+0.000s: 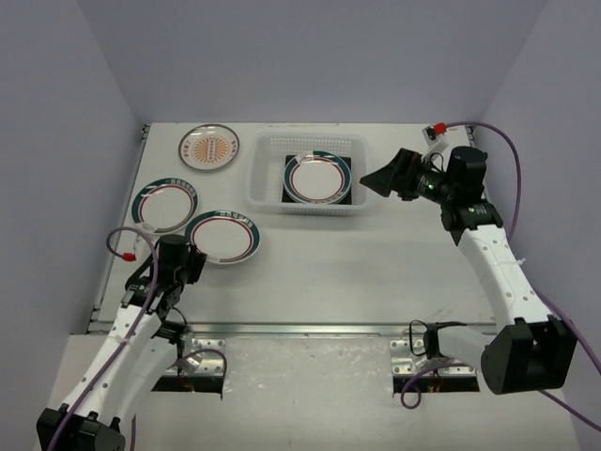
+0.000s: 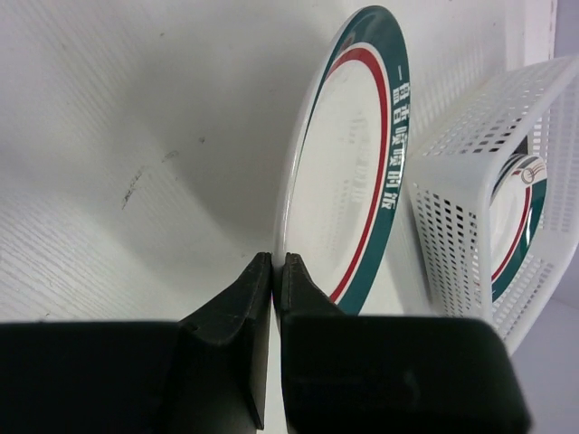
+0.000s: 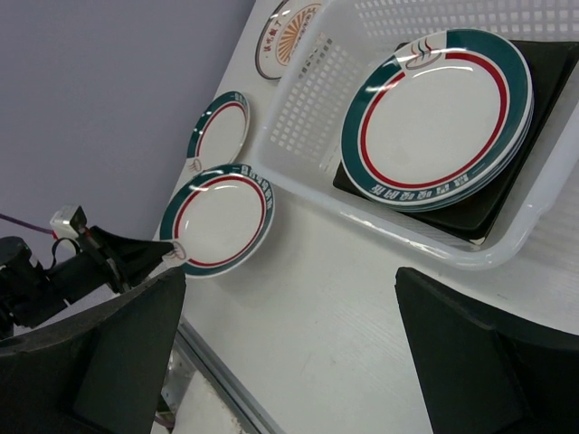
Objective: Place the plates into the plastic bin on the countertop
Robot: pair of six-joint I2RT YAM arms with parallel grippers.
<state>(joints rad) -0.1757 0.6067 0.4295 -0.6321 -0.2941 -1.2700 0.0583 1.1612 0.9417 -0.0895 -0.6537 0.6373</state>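
While two round plates lie out on the matte off-white countertop (image 1: pixel 376 272), we judge the task partly done. The plastic bin (image 1: pixel 255 183), a translucent white lattice basket at the far centre, holds a teal-and-red round plate (image 1: pixel 317 177) on a dark square plate (image 1: pixel 289 194). To its left sit the orange-print plate (image 1: pixel 208 148) and a teal-rimmed plate (image 1: pixel 165 205). The nearest plate (image 1: pixel 223 236), glossy and thin-edged, is the one in hand: our left gripper (image 2: pixel 279 262) is clenched on its near rim. Next comes a carry over the bin's wall. Our right gripper (image 1: pixel 376 177) hangs released just right of the bin.
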